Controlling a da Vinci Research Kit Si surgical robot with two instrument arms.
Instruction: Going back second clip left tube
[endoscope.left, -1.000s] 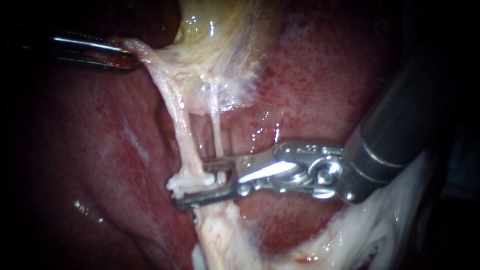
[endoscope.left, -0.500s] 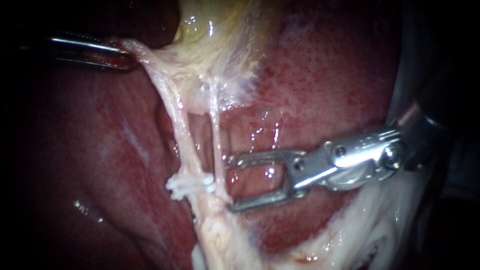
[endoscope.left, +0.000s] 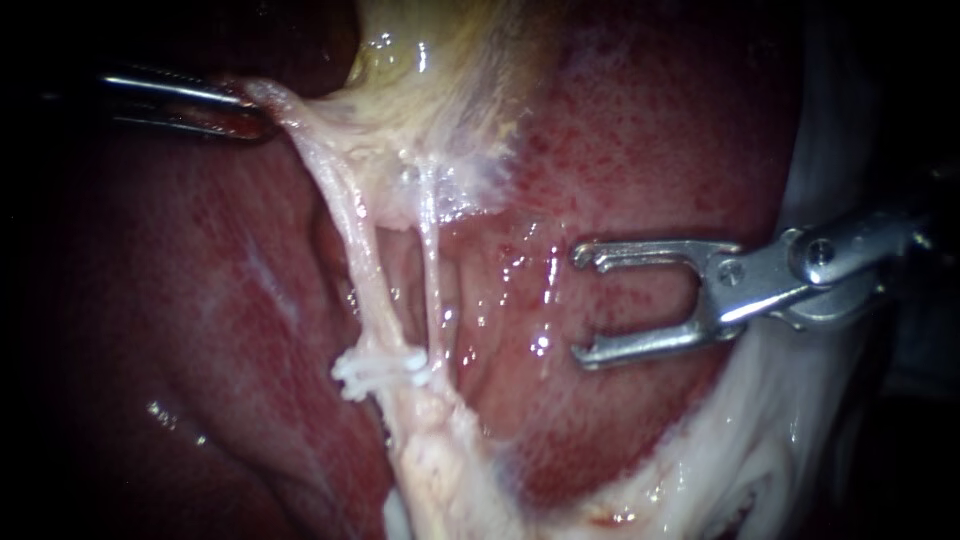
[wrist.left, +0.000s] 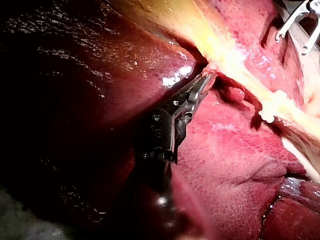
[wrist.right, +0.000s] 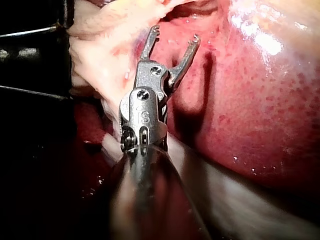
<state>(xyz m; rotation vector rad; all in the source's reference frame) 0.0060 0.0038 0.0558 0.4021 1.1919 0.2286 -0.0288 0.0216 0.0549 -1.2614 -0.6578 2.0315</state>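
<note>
While right instrument (endoscope.left: 580, 305) gapes, clip (endoscope.left: 378, 370) well apart

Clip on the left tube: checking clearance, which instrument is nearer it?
Right instrument: open jaws beside the clip, clear of it. Left instrument grips tissue far up the left tube.

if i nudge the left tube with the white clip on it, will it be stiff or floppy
Probably floppy: the left tube is a thin pale strand, held straight only by the left instrument gripping tissue above it. Likely slippery, given the wet glints around. The clip looks tiny, so should add little weight.
</note>
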